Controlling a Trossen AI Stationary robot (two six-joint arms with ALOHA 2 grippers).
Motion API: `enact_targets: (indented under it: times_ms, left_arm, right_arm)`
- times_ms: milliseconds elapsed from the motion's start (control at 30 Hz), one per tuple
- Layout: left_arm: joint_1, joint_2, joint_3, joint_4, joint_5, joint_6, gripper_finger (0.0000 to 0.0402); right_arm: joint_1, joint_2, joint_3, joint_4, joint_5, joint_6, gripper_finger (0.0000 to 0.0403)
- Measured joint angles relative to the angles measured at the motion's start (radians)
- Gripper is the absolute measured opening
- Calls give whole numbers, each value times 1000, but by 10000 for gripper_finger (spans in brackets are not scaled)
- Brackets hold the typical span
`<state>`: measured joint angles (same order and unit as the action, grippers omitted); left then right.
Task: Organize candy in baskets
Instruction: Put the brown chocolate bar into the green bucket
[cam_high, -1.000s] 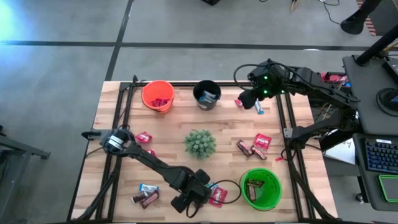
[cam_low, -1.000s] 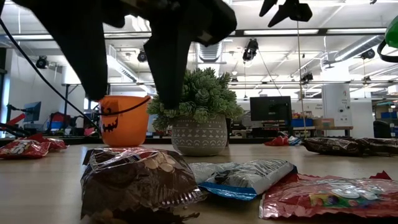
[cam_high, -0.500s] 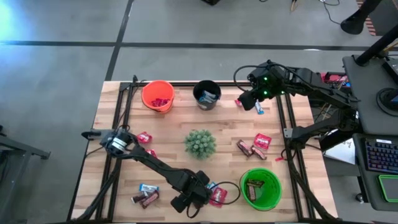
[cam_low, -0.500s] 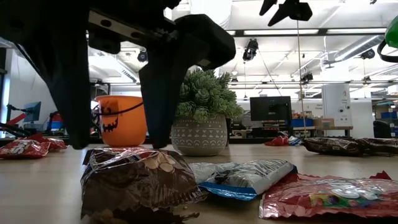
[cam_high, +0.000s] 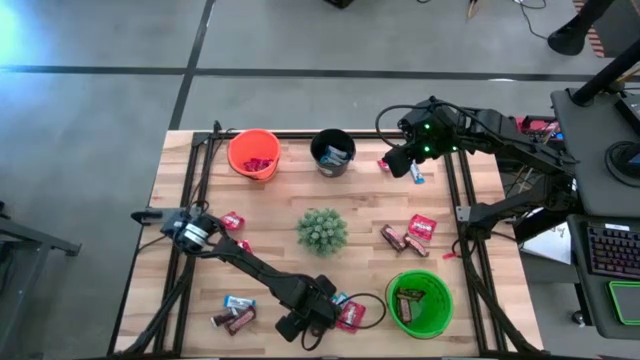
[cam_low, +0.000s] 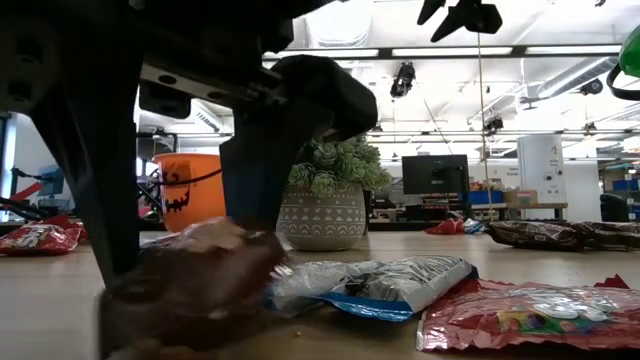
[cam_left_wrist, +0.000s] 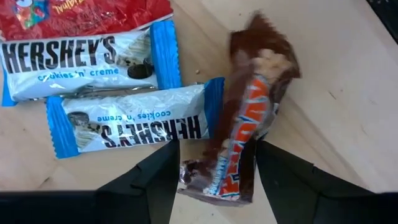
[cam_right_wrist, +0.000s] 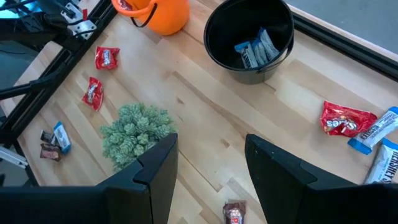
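Brown bar sits low centre in the left wrist view, between the left gripper's two fingers, one end kicked up off the wood. Judging by the crinkled foil: light, soft wrapper, slick, will twist or slide if pinched at the tail. Best hold looks like across the middle of the bar, on the stiff filling, not the flat crimped ends.

Left gripper: fingers about half open, straddling the bar. Can't tell if they're touching it; no firm clamp visible. In the high view it's at bottom centre of the table, low view shows it right down on the wood.

Beside the bar, left of frame in the wrist view: two blue-and-white bars and a red pack, close enough to get dragged along.

Baskets, high view: orange upper left, black upper centre, green lower right, just right of the left gripper. Green already holds brown wrappers, so likely the target.

Right gripper hangs upper right near the black basket, part open, empty. Plant mid-table.
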<state>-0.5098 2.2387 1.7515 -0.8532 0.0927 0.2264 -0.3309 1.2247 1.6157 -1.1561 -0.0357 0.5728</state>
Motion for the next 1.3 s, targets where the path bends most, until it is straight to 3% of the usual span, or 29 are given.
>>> enact_targets:
  times_ms: [167,500,833,1133,1300]
  left_arm:
    - [8,1,0,-1,-2,-26,164]
    - [14,1,1,-47,8,-53,12]
    - [16,-43,38,-217,47,-98,3]
    - [43,-49,305,-441,42,-138,1]
    - [87,-49,466,-560,-37,-161,0]
  right_arm:
    - [0,0,0,0,0,0,178]
    - [0,0,0,0,0,0,178]
    - [0,0,0,-2,-47,-34,178]
    - [-1,-7,0,-5,-102,-73,178]
    - [0,-15,0,-59,-104,-123,178]
